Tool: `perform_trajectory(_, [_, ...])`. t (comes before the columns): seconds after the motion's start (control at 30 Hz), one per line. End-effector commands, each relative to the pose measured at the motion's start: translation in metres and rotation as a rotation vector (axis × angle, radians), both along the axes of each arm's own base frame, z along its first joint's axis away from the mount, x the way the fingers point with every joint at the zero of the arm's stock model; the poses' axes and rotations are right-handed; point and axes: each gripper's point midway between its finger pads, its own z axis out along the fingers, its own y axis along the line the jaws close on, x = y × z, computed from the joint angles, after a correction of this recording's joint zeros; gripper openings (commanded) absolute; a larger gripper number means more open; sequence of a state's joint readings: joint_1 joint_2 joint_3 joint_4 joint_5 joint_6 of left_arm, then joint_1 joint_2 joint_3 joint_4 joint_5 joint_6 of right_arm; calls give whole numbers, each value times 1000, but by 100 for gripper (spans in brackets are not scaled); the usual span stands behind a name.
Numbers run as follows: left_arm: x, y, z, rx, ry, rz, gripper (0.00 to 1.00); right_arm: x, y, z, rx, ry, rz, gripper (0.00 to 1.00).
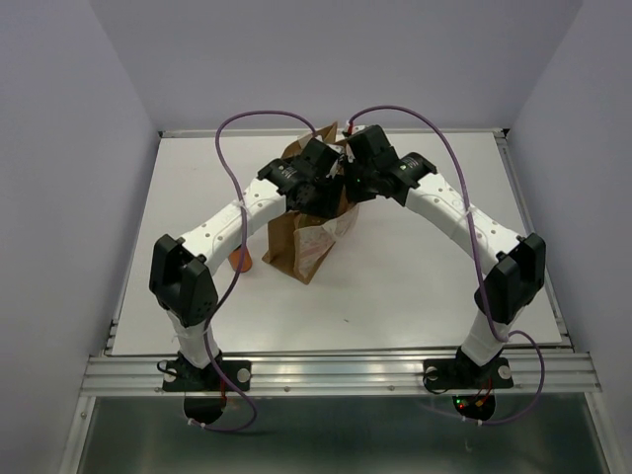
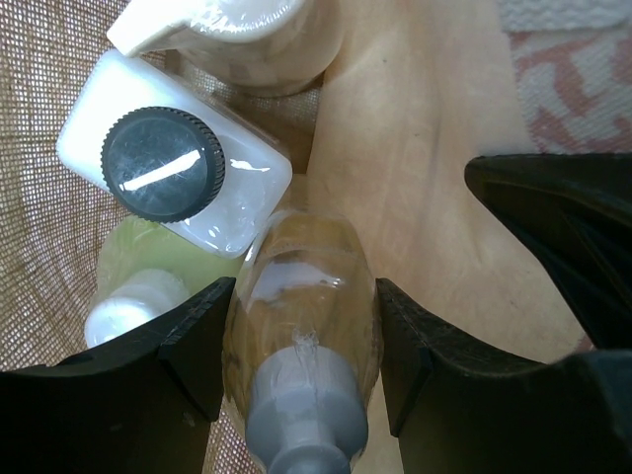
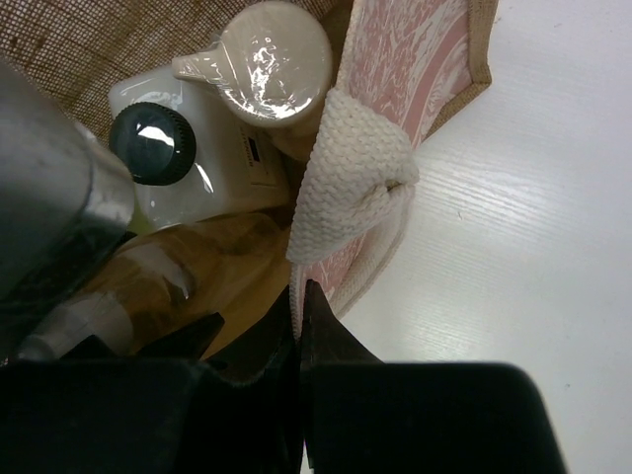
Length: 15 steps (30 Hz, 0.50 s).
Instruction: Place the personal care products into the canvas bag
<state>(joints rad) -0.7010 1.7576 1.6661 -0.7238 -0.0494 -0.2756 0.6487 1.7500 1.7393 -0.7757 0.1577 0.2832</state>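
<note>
The canvas bag (image 1: 306, 245) stands in the middle of the table, its pink-and-white panel facing front. My left gripper (image 2: 304, 296) is inside its mouth, shut on the amber bottle with the grey cap (image 2: 306, 267). Below it in the bag lie the beige bottle (image 2: 232, 35), the translucent white bottle with the black cap (image 2: 168, 163) and the yellow-green bottle (image 2: 138, 272). My right gripper (image 3: 299, 291) is shut on the bag's rim next to the white woven handle (image 3: 351, 178). The orange bottle (image 1: 242, 260) stands on the table left of the bag.
Both arms meet over the bag in the top view, the left gripper (image 1: 318, 193) and the right gripper (image 1: 353, 181) close together. The white table (image 1: 434, 276) has raised edges and walls on three sides.
</note>
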Motion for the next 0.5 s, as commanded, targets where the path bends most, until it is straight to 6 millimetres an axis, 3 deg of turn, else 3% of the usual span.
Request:
perform_trajectory(0.0, [-9,3,11,9,28,15,54,8,-4,74,130,-178,-15,1])
perform_trajectory(0.27, [-19,9,25,9,34,-1,76,7,-11,72,116,-180,-19,1])
perform_trajectory(0.47, [-23,14,37,5,21,-3,75,8,-16,70,109,-180,-25,1])
